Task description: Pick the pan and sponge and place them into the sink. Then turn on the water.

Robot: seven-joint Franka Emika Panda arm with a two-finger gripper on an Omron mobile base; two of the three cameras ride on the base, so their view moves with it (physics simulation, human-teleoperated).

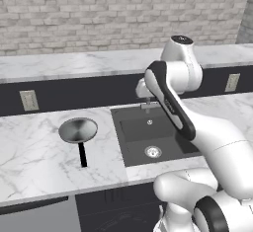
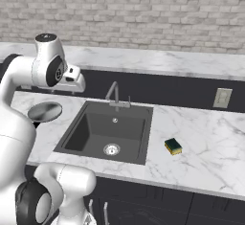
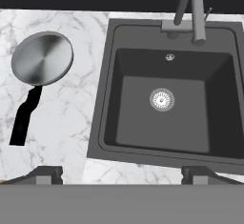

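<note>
The pan [image 1: 78,129] is a round silver-grey dish with a black handle, lying on the marble counter left of the sink [image 1: 140,128]. It also lies left of the sink in the right base view [image 2: 45,111] and the hand view [image 3: 43,57], handle toward the counter's front. Right of the sink [image 2: 115,128], a small yellow sponge [image 2: 173,146] rests on the counter. My gripper [image 3: 121,174] hangs high above the sink's [image 3: 162,127] front edge, open and holding nothing. The faucet [image 3: 193,8] stands behind the basin. The water is out of view.
A round silver drain [image 3: 161,99] sits in the basin floor. Wall outlets [image 1: 28,99] [image 2: 222,97] are set in the dark backsplash below a raised marble ledge and brick wall. Bare marble counter [image 2: 206,142] spreads on both sides of the sink.
</note>
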